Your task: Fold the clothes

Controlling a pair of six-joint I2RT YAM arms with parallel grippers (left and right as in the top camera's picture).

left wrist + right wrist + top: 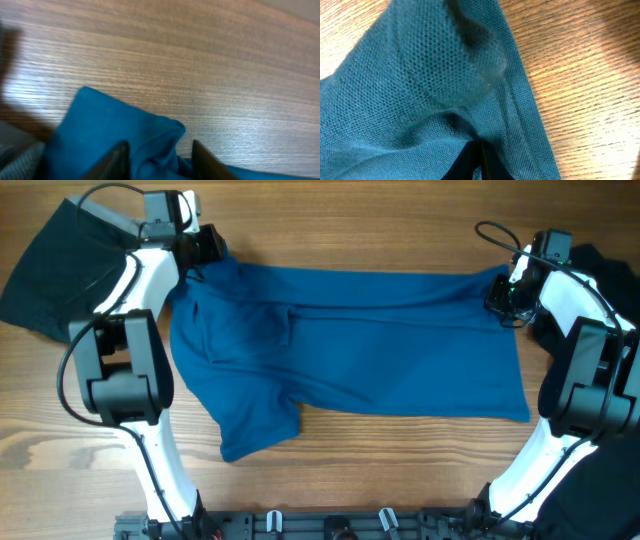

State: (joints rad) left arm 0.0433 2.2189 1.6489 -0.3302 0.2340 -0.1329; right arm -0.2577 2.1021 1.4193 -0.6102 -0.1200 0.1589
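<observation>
A blue polo shirt (350, 340) lies spread lengthwise across the wooden table (400, 470), with one sleeve pointing to the front left. My left gripper (212, 248) is at the shirt's far left corner. In the left wrist view its fingers (120, 160) stand apart, with a bunched fold of the shirt (115, 130) between them (161, 161). My right gripper (500, 298) is at the shirt's far right corner. In the right wrist view its jaws are pressed together on the knit fabric (435, 75), with the gripper (481, 150) pinching near the hem.
A dark garment (55, 270) lies at the far left corner of the table, under the left arm. Black cloth (605, 265) sits by the right edge behind the right arm, and more (610, 480) at the front right. Bare wood shows in front of the shirt.
</observation>
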